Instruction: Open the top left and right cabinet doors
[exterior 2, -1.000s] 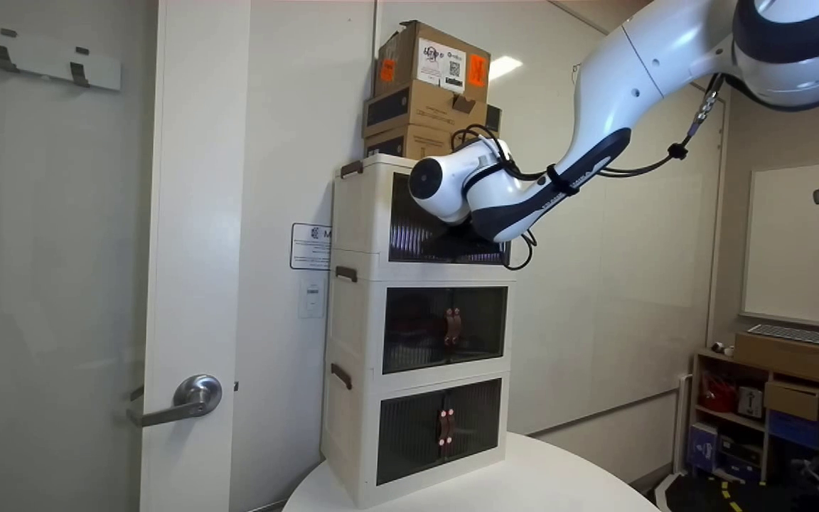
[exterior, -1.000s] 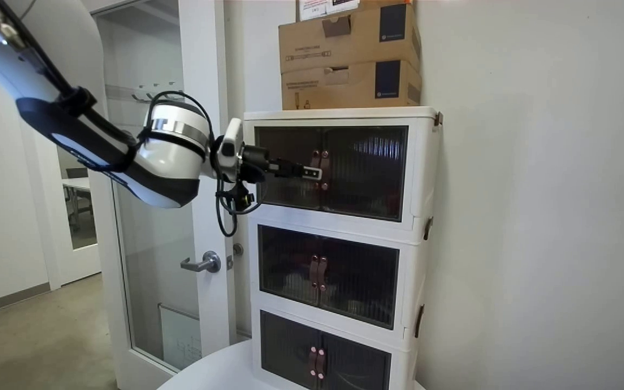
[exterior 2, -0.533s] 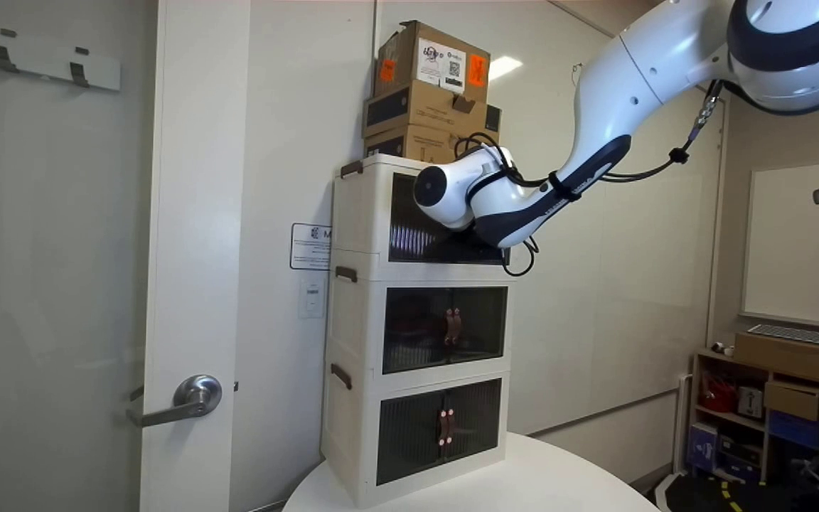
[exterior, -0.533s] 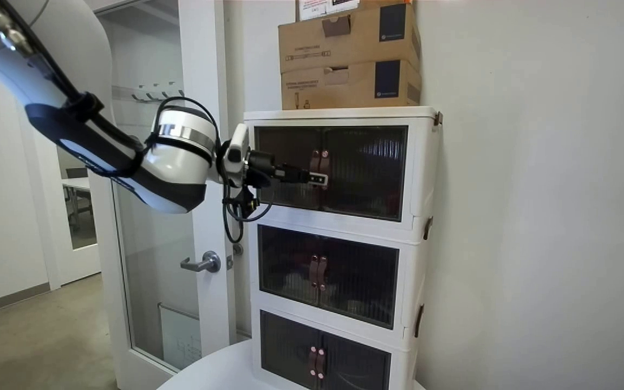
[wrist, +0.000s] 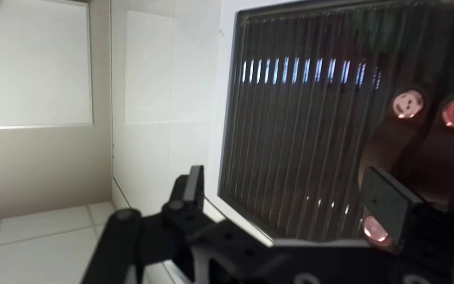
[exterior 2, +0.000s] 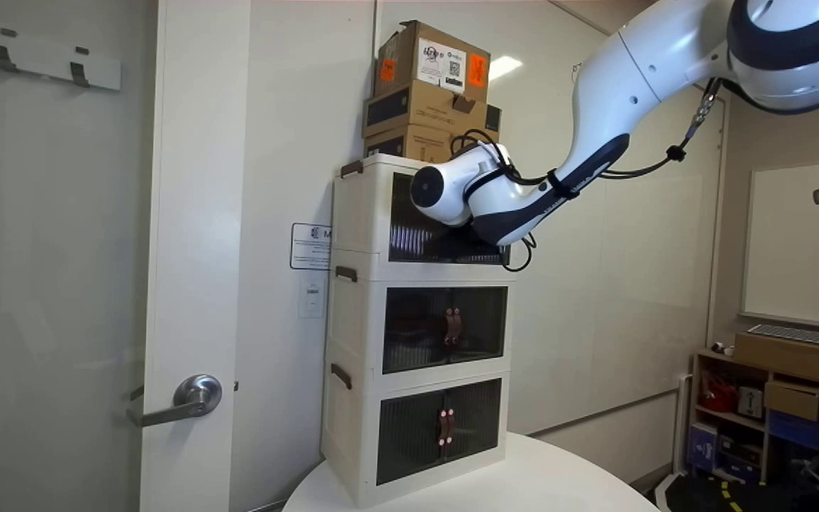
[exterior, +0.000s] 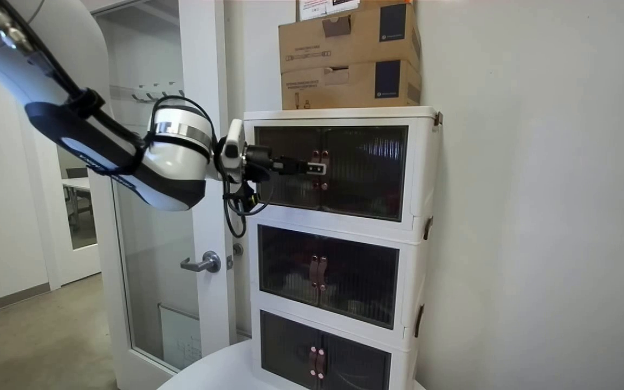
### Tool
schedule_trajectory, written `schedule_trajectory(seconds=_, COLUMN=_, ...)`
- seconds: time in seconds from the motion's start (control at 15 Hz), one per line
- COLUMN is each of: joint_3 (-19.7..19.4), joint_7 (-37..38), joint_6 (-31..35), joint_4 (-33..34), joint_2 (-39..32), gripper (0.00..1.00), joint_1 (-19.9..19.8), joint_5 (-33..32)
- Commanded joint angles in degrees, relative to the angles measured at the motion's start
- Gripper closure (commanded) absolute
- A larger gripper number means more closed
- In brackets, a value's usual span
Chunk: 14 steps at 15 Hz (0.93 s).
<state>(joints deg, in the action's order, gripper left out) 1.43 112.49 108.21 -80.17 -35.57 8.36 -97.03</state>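
The top left door [exterior: 285, 192] and top right door [exterior: 369, 173] are dark, ribbed, see-through panels, both closed. Brown strap handles [exterior: 325, 157] with pink rivets meet at the middle. My gripper [exterior: 317, 169] is in front of these handles. In the wrist view, which appears upside down, my gripper [wrist: 284, 177] is open and empty, its fingers wide apart. One finger overlaps the right door's handle [wrist: 382, 148]; contact cannot be told. The right door [wrist: 302, 130] fills the space behind the fingers. In an exterior view the arm hides the gripper and most of the top doors [exterior 2: 409, 238].
The white cabinet [exterior: 423, 173] stands on a round white table [exterior 2: 544, 480]. Closed middle doors [exterior: 355, 276] and bottom doors [exterior: 355, 357] lie below. Cardboard boxes [exterior: 350, 49] are stacked on top. A glass room door with a metal handle [exterior: 203, 262] stands beside the cabinet.
The gripper first moved slightly down and towards the handles, then rose a little. It now stands slightly higher and nearer the handles than one second ago. The doors have not moved.
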Motion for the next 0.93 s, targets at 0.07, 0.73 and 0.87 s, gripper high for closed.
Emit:
schedule_trajectory(seconds=0.07, joint_3=-1.51, joint_7=4.37, joint_6=-7.41, joint_4=1.82, joint_2=-2.17, gripper=0.00, joint_1=1.38, joint_5=-5.31)
schedule_trajectory(seconds=0.73, joint_3=2.80, joint_7=6.03, joint_6=-0.49, joint_4=-1.94, joint_2=1.06, gripper=0.00, joint_1=0.03, joint_5=-3.07)
schedule_trajectory(seconds=0.87, joint_3=3.37, joint_7=6.97, joint_6=5.65, joint_4=-2.61, joint_2=1.73, gripper=0.00, joint_1=0.07, joint_5=-4.97)
